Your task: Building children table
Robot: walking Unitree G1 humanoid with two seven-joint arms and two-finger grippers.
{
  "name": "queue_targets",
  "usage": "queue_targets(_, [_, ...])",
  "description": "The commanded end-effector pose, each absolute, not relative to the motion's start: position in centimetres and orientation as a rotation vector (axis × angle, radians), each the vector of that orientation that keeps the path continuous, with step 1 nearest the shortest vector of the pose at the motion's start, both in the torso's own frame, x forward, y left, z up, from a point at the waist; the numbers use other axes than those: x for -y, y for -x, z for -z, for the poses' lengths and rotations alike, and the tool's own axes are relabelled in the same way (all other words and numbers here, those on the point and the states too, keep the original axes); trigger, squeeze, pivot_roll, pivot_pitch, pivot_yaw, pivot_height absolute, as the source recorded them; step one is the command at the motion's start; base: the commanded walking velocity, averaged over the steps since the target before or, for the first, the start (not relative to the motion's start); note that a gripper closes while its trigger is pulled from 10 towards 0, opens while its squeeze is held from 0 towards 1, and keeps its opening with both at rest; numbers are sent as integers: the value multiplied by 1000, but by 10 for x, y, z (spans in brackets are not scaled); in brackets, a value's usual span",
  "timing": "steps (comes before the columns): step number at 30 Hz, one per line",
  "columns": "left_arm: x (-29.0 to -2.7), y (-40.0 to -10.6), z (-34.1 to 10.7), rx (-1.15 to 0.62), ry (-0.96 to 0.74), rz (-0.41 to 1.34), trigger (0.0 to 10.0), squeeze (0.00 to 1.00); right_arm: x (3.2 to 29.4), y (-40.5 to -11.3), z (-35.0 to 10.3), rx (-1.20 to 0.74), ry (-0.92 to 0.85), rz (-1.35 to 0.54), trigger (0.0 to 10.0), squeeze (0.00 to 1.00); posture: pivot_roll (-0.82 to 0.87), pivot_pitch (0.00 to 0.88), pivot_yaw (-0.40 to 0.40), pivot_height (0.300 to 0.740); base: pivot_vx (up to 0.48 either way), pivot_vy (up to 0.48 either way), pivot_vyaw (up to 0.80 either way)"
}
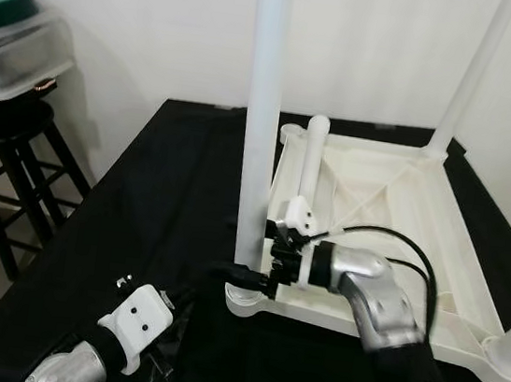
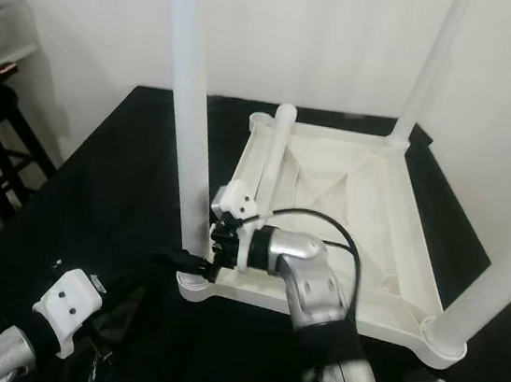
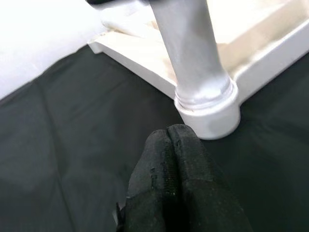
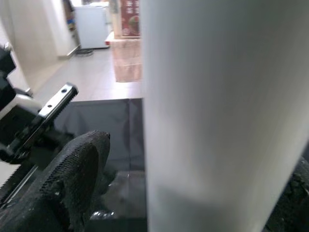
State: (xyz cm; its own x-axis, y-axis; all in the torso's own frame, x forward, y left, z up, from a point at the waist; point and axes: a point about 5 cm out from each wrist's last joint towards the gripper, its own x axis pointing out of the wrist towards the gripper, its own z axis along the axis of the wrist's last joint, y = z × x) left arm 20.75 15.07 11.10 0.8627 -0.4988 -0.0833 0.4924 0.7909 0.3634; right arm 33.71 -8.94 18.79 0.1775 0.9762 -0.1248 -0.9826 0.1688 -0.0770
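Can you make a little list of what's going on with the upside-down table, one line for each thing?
Table: white tabletop upside down on the black cloth
Legs standing up: three, one near leg by the grippers
Loose leg: one lying on the tabletop
Right gripper: around the near leg, well above its base, fingers either side
Left gripper: fingers together, just in front of that leg's corner socket
Nearby: black stool with a clear tub on it

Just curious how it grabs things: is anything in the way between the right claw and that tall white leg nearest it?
Nothing visible. The right gripper straddles the leg well above its corner socket, one finger on each side.
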Motion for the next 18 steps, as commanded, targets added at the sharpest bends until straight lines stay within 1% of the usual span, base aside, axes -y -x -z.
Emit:
queue_targets(1, [-149, -203, -107, 3, -393, 550, 10000, 0, 91, -339, -186, -55, 153, -1417, 10000, 0, 50, 0, -14, 740, 0, 0, 0])
queue_targets(2, [-148, -201, -107, -2, -392, 563, 10000, 0, 92, -342, -186, -59, 160, -1410, 5176, 0, 50, 0, -14, 740, 0, 0, 0])
queue_targets(3, [-149, -197, -107, -10, -390, 570, 10000, 0, 95, -343, -186, -56, 152, -1416, 0, 0, 58, 0, -22, 740, 0, 0, 0])
queue_targets(5, [-149, -196, -107, -11, -389, 570, 10000, 0, 96, -343, -186, -55, 149, -1419, 0, 0, 58, 0, -22, 740, 0, 0, 0])
queue_targets(9, [-151, -195, -112, -6, -394, 562, 10000, 0, 102, -337, -181, -45, 153, -1484, 0, 0, 62, 0, -24, 740, 0, 0, 0])
queue_targets(14, [-152, -200, -114, 6, -405, 544, 10000, 0, 107, -335, -175, -43, 148, -1483, 0, 0, 55, 0, -30, 740, 0, 0, 0])
queue_targets(16, [-151, -206, -118, 25, -396, 518, 10000, 0, 116, -328, -165, -27, 146, -1403, 0, 0, 27, 0, -28, 740, 0, 0, 0])
queue_targets(17, [-151, -206, -118, 25, -396, 518, 10000, 0, 116, -328, -165, -27, 146, -1403, 0, 0, 27, 0, -28, 740, 0, 0, 0])
queue_targets(18, [-150, -206, -115, 23, -393, 520, 10000, 0, 116, -323, -158, -23, 151, -1344, 0, 0, 2, 7, -25, 740, 0, 0, 0])
